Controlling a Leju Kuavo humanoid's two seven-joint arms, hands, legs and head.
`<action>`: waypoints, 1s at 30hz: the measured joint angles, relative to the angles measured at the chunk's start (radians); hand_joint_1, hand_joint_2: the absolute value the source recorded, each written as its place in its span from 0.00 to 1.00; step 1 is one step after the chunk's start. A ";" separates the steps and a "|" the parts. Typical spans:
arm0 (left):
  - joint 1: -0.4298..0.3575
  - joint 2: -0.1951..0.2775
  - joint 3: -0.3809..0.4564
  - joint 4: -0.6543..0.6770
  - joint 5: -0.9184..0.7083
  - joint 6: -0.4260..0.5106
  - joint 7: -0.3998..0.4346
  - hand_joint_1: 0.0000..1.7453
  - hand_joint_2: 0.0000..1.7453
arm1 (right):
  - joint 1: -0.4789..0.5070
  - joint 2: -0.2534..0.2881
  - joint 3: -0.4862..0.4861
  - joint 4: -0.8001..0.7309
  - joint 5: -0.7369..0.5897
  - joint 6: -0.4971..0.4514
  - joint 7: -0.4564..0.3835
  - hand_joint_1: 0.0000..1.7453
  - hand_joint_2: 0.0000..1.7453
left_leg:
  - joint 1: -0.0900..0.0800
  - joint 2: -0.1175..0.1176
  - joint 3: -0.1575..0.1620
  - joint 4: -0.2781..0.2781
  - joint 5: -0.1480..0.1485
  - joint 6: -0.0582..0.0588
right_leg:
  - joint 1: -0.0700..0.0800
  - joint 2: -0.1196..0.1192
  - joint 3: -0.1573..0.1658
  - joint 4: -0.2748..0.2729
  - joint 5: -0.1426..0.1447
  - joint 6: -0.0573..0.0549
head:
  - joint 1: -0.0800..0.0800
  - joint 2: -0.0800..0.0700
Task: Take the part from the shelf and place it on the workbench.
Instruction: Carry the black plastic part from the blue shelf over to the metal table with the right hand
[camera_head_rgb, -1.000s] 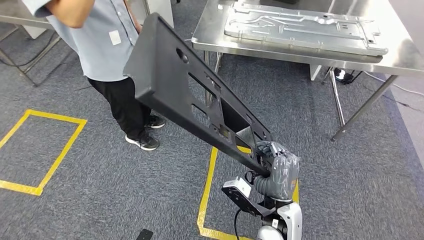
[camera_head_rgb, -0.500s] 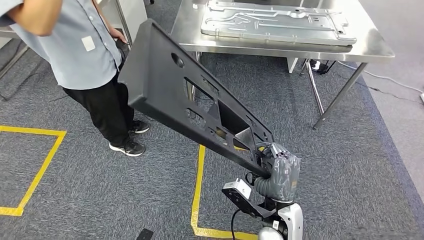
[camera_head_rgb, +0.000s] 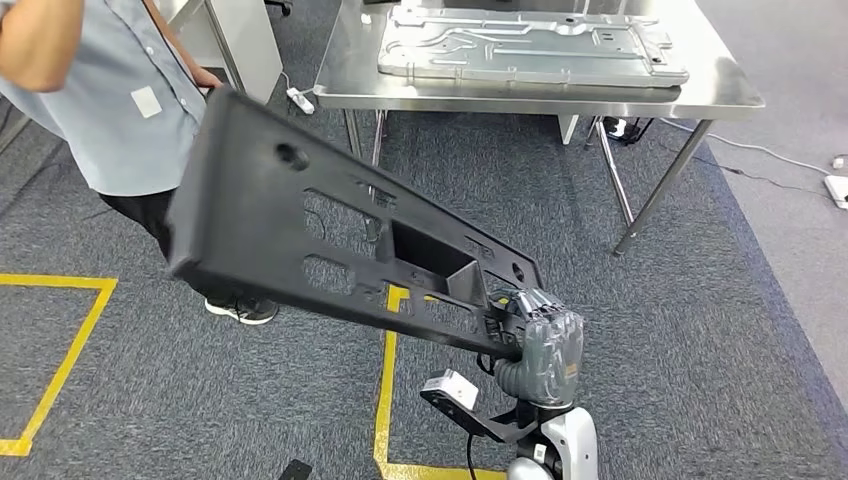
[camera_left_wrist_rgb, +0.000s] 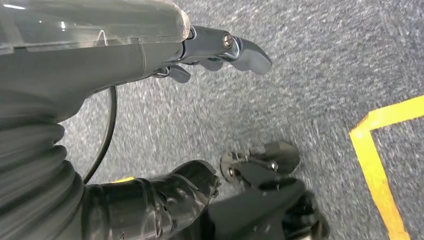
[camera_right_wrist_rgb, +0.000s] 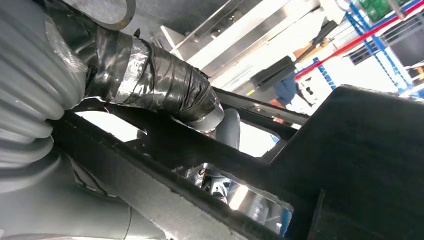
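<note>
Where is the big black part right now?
In the head view the black part is in the air, held at its near end by the right hand. It stretches up and left toward the person, short of the steel workbench.

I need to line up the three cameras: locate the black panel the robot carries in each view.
Head view: the black panel slants from the right hand up to upper left.
Left wrist view: not in it.
Right wrist view: panel close up, across the lower right.
Shared landmark: the right hand gripping it.
</note>
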 joint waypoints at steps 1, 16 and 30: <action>-0.001 0.000 0.000 0.000 0.000 0.000 0.000 0.00 1.00 | 0.000 0.002 0.000 0.000 -0.002 0.000 -0.002 0.98 1.00 | 0.001 0.000 0.000 -0.003 0.002 0.004 | 0.000 0.000 0.000 -0.001 0.001 0.005 | 0.000 0.000; -0.002 0.002 0.004 0.000 -0.001 -0.010 0.000 0.00 1.00 | -0.007 0.003 0.001 0.013 -0.057 -0.001 0.007 0.98 1.00 | 0.006 0.004 0.025 -0.019 -0.005 -0.003 | -0.010 -0.017 -0.006 -0.001 0.006 0.021 | 0.005 0.000; 0.001 0.007 0.018 0.000 -0.004 -0.015 0.000 0.00 1.00 | -0.012 0.004 0.003 0.013 -0.069 -0.001 0.005 0.98 1.00 | 0.001 0.000 -0.007 0.004 0.008 -0.002 | 0.001 -0.008 0.012 0.001 -0.010 -0.006 | 0.002 0.000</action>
